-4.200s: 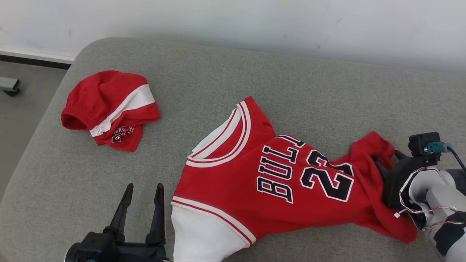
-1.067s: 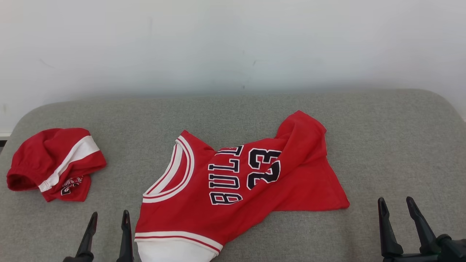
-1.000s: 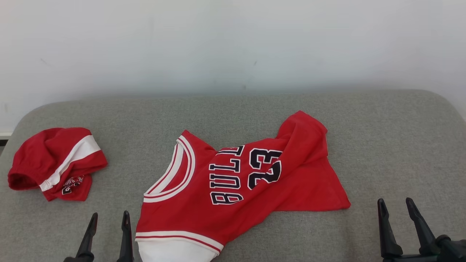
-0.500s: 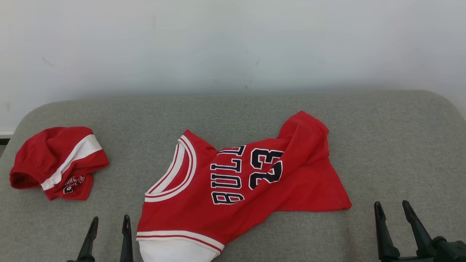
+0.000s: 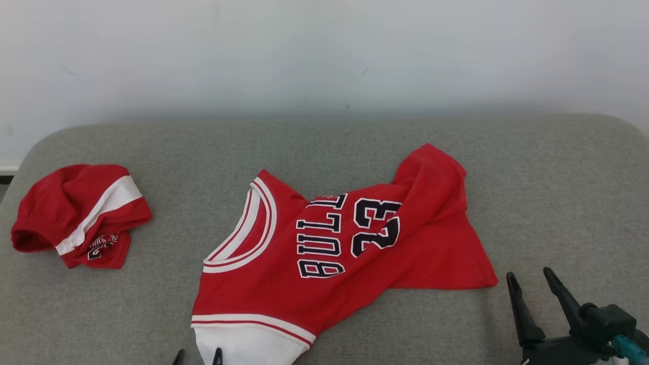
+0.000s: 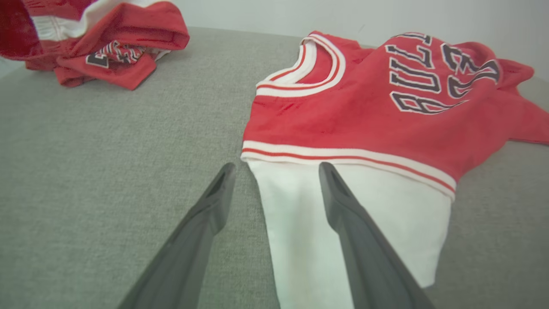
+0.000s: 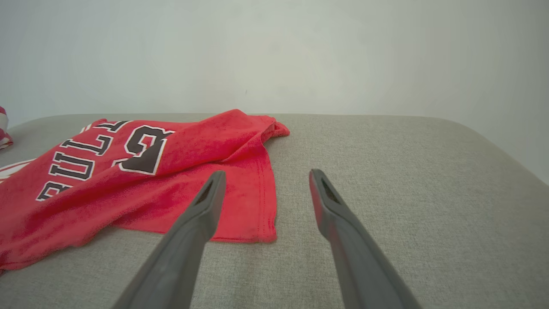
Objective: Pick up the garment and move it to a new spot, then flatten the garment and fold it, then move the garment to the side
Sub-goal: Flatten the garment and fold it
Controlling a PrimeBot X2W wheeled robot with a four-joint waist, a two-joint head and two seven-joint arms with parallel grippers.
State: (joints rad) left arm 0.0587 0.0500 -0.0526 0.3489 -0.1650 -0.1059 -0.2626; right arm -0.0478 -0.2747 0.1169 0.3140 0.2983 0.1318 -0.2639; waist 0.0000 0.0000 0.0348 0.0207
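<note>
The garment, a red jersey printed BULLS 23, lies rumpled on the grey cushion, with a white part at its near end. In the left wrist view the garment lies just ahead of my left gripper. That gripper is open: one finger is over bare cushion, the other over the white part. In the head view my left gripper shows as two tips at the bottom edge. My right gripper stands open just right of the hem corner. In the right wrist view my right gripper holds nothing beside the garment.
A second red piece with a white band, bunched up, lies at the cushion's far left, also seen as the red bundle. A pale wall rises behind the cushion. The cushion's rounded right edge drops away.
The head view has shifted a little. My left gripper has moved right, towards the white part, and lower in the view. My right gripper has edged left towards the hem corner. The garment lies as before.
</note>
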